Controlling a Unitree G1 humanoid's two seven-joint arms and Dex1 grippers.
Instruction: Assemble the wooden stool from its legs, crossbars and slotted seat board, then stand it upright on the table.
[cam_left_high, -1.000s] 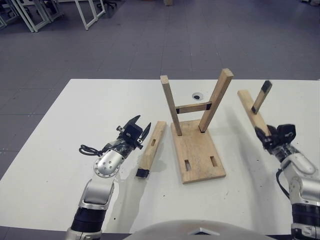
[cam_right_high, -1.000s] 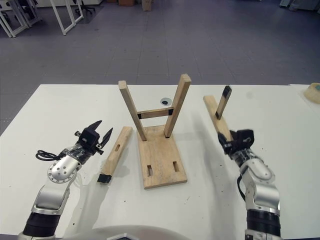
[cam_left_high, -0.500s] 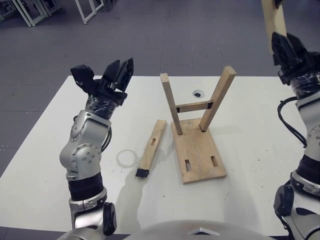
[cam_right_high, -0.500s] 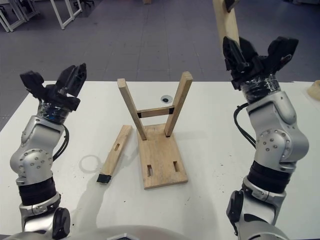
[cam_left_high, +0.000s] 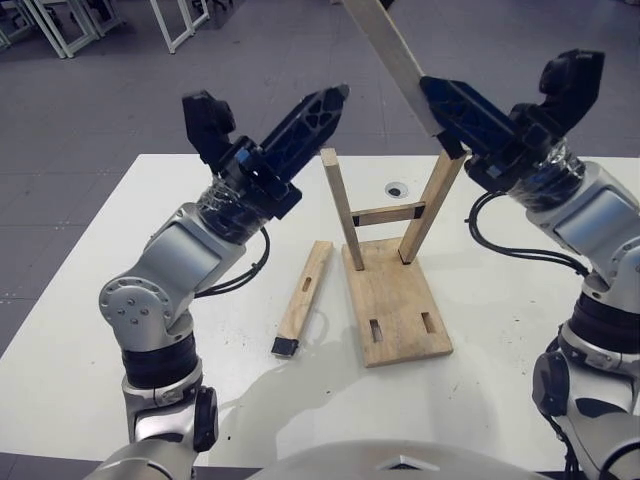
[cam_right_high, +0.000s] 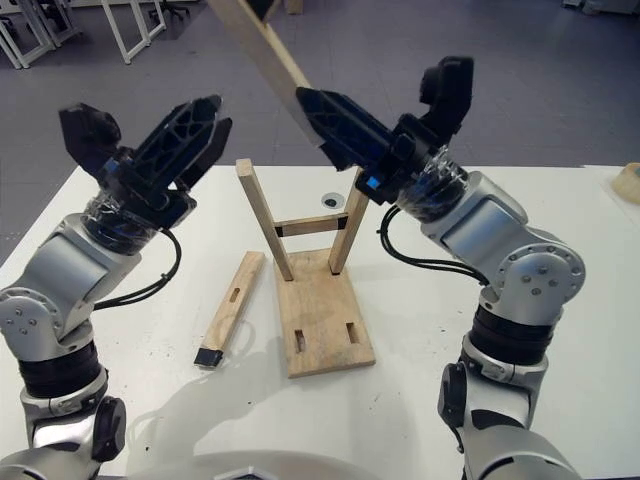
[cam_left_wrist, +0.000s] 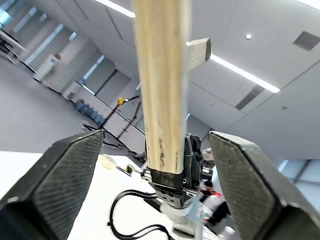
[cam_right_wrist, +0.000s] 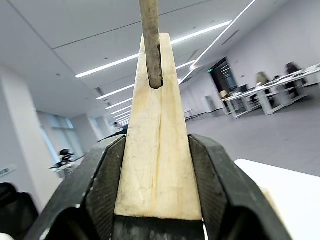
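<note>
Both arms risen: R hand (cam_left_high: 440, 100) clamps leg (cam_left_high: 393, 48) aloft; L hand (cam_right_high: 205, 118) wide open, empty. Risk: swinging leg strikes upright frame (cam_left_high: 386, 214), tipping it from seat board (cam_left_high: 396, 308).

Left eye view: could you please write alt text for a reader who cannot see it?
The right gripper holds a leg raised and tilted above a white table, near the open left gripper. Below, a seat board lies flat with two upright legs slotted in, joined by a crossbar; a loose leg lies on its left.
</note>
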